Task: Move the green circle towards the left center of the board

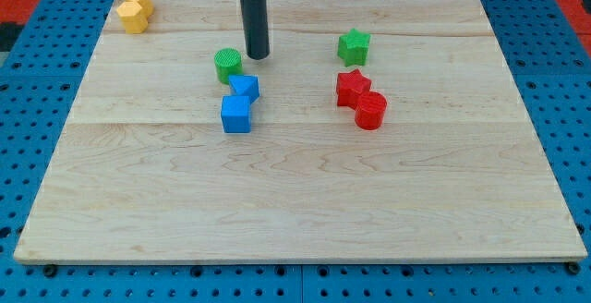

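The green circle [228,65] is a short green cylinder, upper middle-left of the wooden board [295,201]. My tip [258,56] stands just to the right of it, close to its upper right side, with a small gap or light contact; I cannot tell which. Just below the green circle lie two blue blocks: a blue block [245,88] of unclear shape and a blue cube [236,115], touching each other.
A green star [353,47] lies at the upper right of centre. A red star [352,88] and a red cylinder [370,111] touch below it. Two yellow blocks [135,10] sit at the board's top left corner. A blue pegboard surrounds the board.
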